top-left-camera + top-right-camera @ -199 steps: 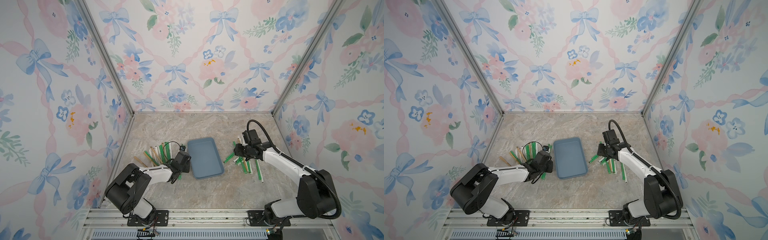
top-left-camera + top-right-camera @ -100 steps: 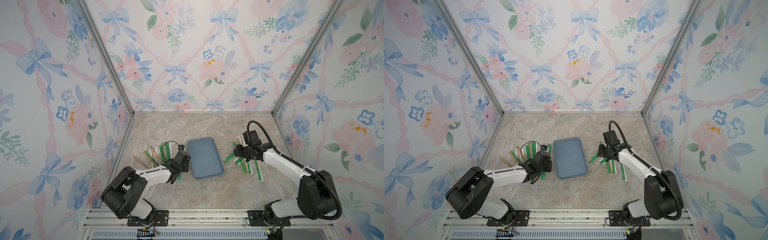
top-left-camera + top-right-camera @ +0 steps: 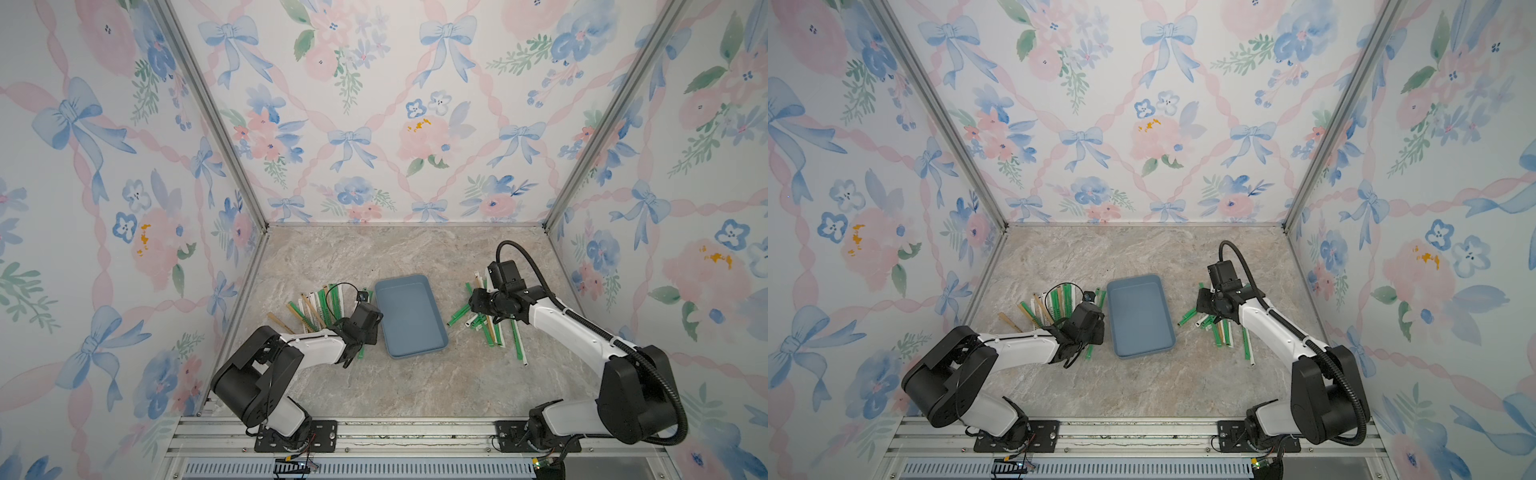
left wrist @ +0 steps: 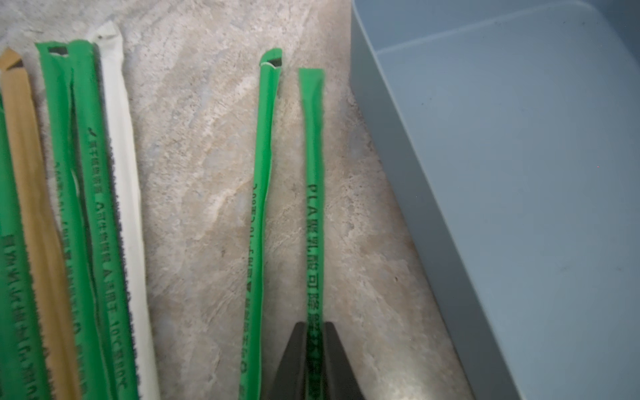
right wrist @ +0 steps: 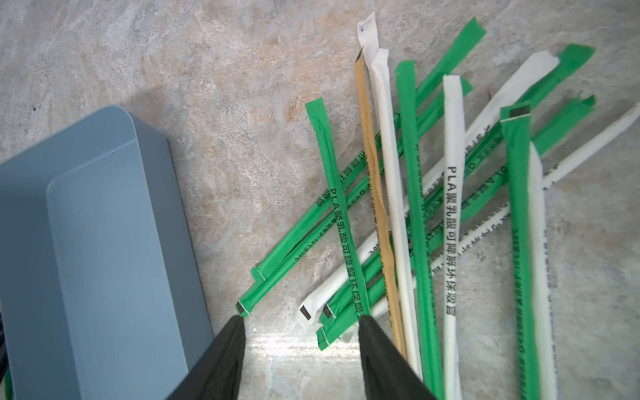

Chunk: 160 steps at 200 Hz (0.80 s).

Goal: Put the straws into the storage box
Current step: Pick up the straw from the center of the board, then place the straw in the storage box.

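The storage box (image 3: 409,316) (image 3: 1138,316) is a slate-blue tray in mid-table with nothing inside. Green, white and tan straws lie in two piles, one on its left (image 3: 320,303) and one on its right (image 3: 494,328). My left gripper (image 4: 315,325) (image 3: 368,330) is down at the table beside the box's left wall (image 4: 398,173), shut on a single green straw (image 4: 313,194). A second green straw (image 4: 263,194) lies loose beside it. My right gripper (image 5: 299,320) (image 3: 473,305) hovers open over the near ends of the right pile (image 5: 401,207).
Floral walls close in the table on three sides. The box wall (image 5: 86,242) stands close to my right gripper. Bare marble floor (image 3: 415,386) lies in front of the box and behind it (image 3: 395,249).
My left gripper's jaws have closed onto the green straw next to the box. The right arm has hardly moved and its jaws stay apart.
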{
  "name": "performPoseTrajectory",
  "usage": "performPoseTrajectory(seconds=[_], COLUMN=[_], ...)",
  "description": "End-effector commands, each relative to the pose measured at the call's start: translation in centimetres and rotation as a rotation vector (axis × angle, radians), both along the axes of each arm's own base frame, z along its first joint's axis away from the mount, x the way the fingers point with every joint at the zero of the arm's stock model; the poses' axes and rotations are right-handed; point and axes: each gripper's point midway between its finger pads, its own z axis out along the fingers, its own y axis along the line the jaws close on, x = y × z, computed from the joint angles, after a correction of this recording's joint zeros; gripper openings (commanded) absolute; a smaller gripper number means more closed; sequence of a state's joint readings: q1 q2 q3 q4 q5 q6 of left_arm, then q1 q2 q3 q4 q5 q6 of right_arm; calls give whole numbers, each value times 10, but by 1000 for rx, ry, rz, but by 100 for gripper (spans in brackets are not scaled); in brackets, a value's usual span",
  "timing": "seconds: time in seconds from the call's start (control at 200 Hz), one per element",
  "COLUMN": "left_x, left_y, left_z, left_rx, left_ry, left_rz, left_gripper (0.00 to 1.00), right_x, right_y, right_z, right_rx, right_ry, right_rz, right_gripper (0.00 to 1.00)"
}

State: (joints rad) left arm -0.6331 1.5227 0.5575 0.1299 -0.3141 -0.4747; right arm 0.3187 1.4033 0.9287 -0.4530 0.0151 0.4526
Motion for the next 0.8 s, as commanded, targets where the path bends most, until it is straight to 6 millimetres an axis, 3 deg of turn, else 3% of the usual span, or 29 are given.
performPoseTrajectory(seconds=[0.0, 0.22, 0.565, 0.795], left_x=[-17, -14, 9, 10], left_y=[3, -9, -36, -63], left_z=[-21, -8, 77, 83], left_rx=[19, -50, -303, -413], left_ry=[92, 79, -83, -48], left_rz=[-21, -35, 13, 18], left_gripper=[5, 0, 0, 0], right_x=[-6, -8, -10, -10], right_y=[-12, -20, -24, -22], right_z=[-2, -2, -1, -5], right_rx=[-29, -25, -20, 5], right_ry=[9, 12, 8, 17], right_rz=[-17, -36, -50, -64], right_gripper=[55, 56, 56, 56])
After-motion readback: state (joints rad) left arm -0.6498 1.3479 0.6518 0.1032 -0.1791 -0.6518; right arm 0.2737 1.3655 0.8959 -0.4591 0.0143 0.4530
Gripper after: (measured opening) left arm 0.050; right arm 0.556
